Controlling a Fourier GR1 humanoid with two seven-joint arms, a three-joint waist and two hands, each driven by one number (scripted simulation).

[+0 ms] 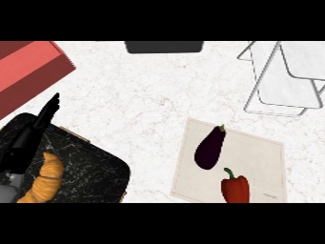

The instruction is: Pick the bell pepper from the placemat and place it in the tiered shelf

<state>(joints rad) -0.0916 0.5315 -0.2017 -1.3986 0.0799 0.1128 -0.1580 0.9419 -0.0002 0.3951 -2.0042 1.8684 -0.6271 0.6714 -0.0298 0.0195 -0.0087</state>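
While we look down on a pale speckled counter (137, 95), we see a white tiered shelf (291, 78) at the upper right and a dark tray (87, 162) holding a croissant (45, 178) at lower left. Our left hand (35, 131) rests there, fingers straight and together. On the placemat (259, 152), the red bell pepper (235, 188) lies lengthwise, stem pointing up the view, just beside an eggplant (210, 147).

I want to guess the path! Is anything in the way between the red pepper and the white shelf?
Maybe: the eggplant lies on the placemat just up-left of the bell pepper. Toward the tiered shelf, only bare counter shows.
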